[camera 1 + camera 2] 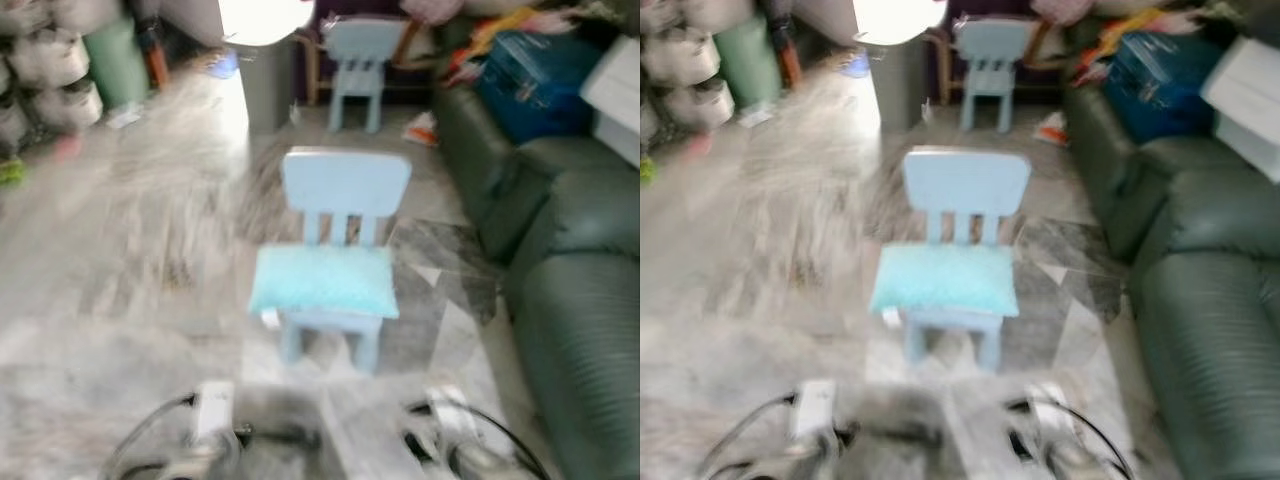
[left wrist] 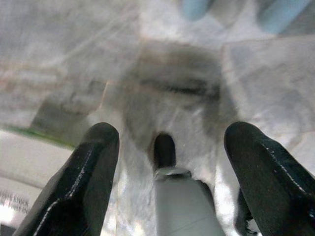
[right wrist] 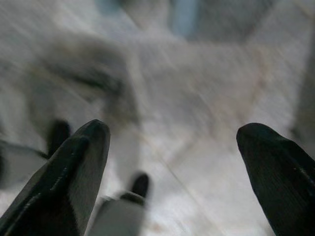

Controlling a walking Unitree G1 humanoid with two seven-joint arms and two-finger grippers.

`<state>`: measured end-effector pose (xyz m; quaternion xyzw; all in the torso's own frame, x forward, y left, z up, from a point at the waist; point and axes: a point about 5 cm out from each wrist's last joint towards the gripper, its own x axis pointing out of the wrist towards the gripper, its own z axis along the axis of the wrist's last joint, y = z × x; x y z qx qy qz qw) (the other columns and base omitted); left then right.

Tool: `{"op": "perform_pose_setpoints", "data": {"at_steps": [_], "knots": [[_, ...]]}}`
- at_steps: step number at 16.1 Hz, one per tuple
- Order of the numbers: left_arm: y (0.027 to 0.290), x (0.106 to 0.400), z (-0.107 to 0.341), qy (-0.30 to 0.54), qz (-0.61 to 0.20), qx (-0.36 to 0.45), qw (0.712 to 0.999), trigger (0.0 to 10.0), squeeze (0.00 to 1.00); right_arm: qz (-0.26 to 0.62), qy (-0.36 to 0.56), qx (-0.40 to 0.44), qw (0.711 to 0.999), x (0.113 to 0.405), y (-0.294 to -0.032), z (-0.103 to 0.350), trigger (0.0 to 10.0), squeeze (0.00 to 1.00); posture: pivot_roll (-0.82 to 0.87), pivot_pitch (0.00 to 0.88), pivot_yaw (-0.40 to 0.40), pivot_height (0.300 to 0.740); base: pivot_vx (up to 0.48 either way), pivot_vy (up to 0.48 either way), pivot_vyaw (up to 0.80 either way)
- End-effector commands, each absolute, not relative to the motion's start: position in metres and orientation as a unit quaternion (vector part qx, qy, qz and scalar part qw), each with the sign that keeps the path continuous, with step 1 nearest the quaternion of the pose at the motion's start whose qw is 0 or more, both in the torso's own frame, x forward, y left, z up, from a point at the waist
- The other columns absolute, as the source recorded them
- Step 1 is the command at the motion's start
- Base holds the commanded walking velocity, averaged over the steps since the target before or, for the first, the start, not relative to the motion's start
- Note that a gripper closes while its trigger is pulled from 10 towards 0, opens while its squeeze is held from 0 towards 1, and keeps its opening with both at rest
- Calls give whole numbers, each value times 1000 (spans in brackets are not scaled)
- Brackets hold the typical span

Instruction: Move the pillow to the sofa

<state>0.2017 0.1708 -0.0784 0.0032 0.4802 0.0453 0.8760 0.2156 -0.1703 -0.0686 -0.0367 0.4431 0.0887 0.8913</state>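
The pillow (image 1: pixel 323 281), pale turquoise, lies flat across the seat of a small light-blue chair (image 1: pixel 345 190) that stands on the marbled floor (image 1: pixel 130 250) straight ahead, its slatted back on the far side. The dark green sofa (image 1: pixel 580 290) runs along the right, near the chair but apart from it, and carries a blue case (image 1: pixel 535 80) and some bright clutter at its far end. A 2nd chair (image 1: pixel 355 60) of the same colour stands farther off, beside a grey bin (image 1: pixel 265 85). The head views are blurred. Both arms sit low at the bottom edge, well short of the chair. The left end effector (image 2: pixel 167 140) points down at bare floor with its 2 black fingers (image 2: pixel 96 162) spread wide and nothing between them — released. The right end effector (image 3: pixel 172 132) is likewise spread apart over the floor, its fingers (image 3: pixel 81 157) holding nothing. Blurred light-blue chair legs show at the far edge of both wrist views.
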Motion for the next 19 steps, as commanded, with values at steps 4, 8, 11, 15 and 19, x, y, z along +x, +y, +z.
{"op": "perform_pose_setpoints", "data": {"at_steps": [4, 8, 11, 15, 19], "knots": [[165, 206, -76, 476, 41, -6, 878, 10000, 0, 76, 456, -36, 886, 206, -178, -74, 10000, 0, -79, 17, -24, 740, 0, 0, 0], [165, 206, -76, 477, 40, -7, 878, 10000, 0, 72, 459, -27, 885, 205, -177, -74, 10000, 0, -79, 17, -22, 740, 0, 0, -119], [164, 206, -77, 477, 41, -9, 878, 10000, 0, 72, 459, -27, 885, 205, -177, -74, 10000, 0, -77, 16, -25, 740, 0, 0, -800], [164, 205, -77, 478, 40, -10, 877, 10000, 0, 73, 461, -29, 884, 204, -178, -74, 10000, 0, -77, 13, -26, 740, 0, 0, -800], [164, 205, -77, 479, 37, -8, 877, 10000, 0, 72, 464, -28, 882, 203, -178, -75, 10000, 0, -78, 11, -27, 740, 0, 0, -800]]}}
